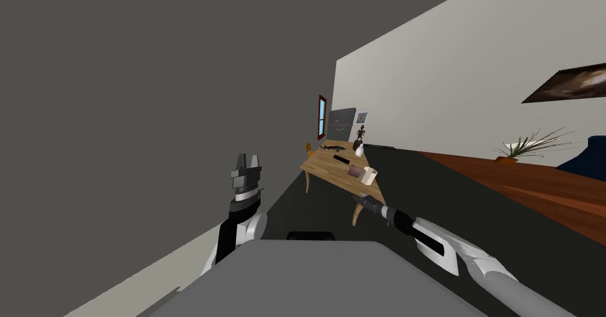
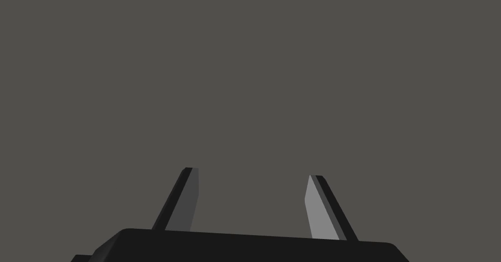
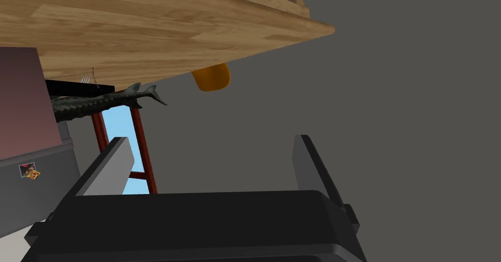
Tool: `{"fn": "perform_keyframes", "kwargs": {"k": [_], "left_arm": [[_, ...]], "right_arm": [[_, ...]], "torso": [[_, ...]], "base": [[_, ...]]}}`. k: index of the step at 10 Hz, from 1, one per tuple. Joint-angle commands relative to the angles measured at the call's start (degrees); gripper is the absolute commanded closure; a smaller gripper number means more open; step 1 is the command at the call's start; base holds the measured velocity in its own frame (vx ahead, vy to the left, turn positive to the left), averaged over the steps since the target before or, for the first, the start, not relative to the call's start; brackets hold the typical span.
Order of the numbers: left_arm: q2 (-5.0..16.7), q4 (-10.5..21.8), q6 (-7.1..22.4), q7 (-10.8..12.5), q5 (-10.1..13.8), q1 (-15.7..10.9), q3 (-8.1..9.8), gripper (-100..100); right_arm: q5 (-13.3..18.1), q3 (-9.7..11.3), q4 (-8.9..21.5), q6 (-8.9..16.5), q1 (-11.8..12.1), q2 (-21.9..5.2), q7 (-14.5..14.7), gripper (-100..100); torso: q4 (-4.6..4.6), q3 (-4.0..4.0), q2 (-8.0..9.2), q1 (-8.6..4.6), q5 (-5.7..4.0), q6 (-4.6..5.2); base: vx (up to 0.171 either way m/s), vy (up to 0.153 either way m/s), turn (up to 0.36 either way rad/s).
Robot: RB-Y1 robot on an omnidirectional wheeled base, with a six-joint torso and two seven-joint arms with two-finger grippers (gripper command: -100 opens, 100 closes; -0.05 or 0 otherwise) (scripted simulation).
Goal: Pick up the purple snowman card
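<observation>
Fingers (image 3: 111, 168) on my right gripper (image 3: 210, 159) stand wide apart, holding nothing. Through its wrist camera I see the wooden table (image 3: 147, 24) close ahead. The purple card (image 3: 19, 102) stands on that top off to one side of the gripper, beyond one finger and not touching it (its face reads as plain dusky mauve from here; any drawing is too faint to tell). Just past the card lies a dark fish figure (image 3: 93, 102), with a red-framed window (image 3: 139, 141) behind it and an orange thing (image 3: 210, 77) by the table's far edge.

In the head view the table (image 1: 322, 165) sits just right of centre, running away toward the far wall. The card (image 1: 355, 170) is near its front end, just beside a white cup (image 1: 369, 175). A flat black thing (image 1: 340, 159) lies further back, then the fish figure (image 1: 332, 147), a white vase (image 1: 358, 150) and a small dark statue (image 1: 360, 135). My right arm lies across the lower right of the frame, and its gripper (image 1: 357, 199) hangs just below the cup in the picture, near the table's front corner, apart from the card.

My left gripper (image 1: 247, 161) is raised left of centre, its fingers (image 2: 185, 205) spread too and empty.
</observation>
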State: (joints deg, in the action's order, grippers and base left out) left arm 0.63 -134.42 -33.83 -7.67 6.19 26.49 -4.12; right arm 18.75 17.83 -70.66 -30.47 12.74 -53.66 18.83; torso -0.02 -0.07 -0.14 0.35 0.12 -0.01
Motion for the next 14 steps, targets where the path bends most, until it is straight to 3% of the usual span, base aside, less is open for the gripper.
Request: {"fn": "perform_keyframes", "kwargs": {"k": [1, 3, 6, 7, 9, 10, 13, 14], "left_arm": [[0.00, 0.00, 0.00, 0.00, 0.00, 0.00, 0.00, 0], [0.00, 0.00, 0.00, 0.00, 0.00, 0.00, 0.00, 0], [0.01, -0.01, 0.00, 0.00, 0.00, 0.01, 0.01, 0], [0.01, 0.00, 0.00, 0.00, 0.00, 0.00, 0.01, 0], [0.01, 0.00, 0.00, 0.00, 0.00, 0.01, 0.01, 0], [0.01, 0.00, 0.00, 0.00, 0.00, 0.01, 0.01, 0], [0.01, 0.00, 0.00, 0.00, 0.00, 0.01, 0.01, 0], [0.01, -0.01, 0.00, 0.00, 0.00, 0.01, 0.01, 0]], "right_arm": [[0.52, 0.11, 0.95, 0.20, 0.59, -1.84, 0.54, -100], [3.01, 1.72, 6.11, -0.52, 0.31, -5.54, 2.18, -100], [3.01, 1.72, 7.26, -0.52, 0.31, -6.53, 2.18, -100], [4.28, 2.53, 9.49, -0.89, 0.30, -8.68, 2.89, -100], [4.28, 2.53, 10.30, -0.89, 0.30, -8.68, 2.89, -100], [5.54, 3.33, 12.59, -1.25, 0.38, -10.70, 3.52, -100], [6.80, 4.13, 16.11, -1.62, 0.54, -12.58, 4.07, -100], [8.06, 4.93, 18.85, -2.00, 0.79, -14.29, 4.55, -100]], "torso": [[0.00, 0.00, 0.00, 0.00, 0.00, 0.00], [-0.01, -0.04, -0.08, 0.00, 0.00, 0.00], [-0.01, 0.00, 0.01, -0.22, -0.04, 0.05], [0.03, 0.08, 0.16, -0.40, -0.09, 0.05], [0.00, 0.01, 0.02, -0.28, -0.06, 0.04], [0.01, 0.03, 0.07, -0.31, -0.07, 0.06], [-0.04, -0.12, -0.21, -0.29, -0.06, 0.00], [-0.05, -0.11, -0.17, -0.33, -0.08, 0.05]], "base": [[0.052, 0.095, 0.068], [0.103, 0.139, 0.166], [0.053, 0.044, 0.011], [0.038, 0.024, 0.175], [0.060, 0.033, 0.030], [0.074, 0.064, 0.139], [0.109, 0.030, 0.105], [0.109, 0.039, 0.126]]}}
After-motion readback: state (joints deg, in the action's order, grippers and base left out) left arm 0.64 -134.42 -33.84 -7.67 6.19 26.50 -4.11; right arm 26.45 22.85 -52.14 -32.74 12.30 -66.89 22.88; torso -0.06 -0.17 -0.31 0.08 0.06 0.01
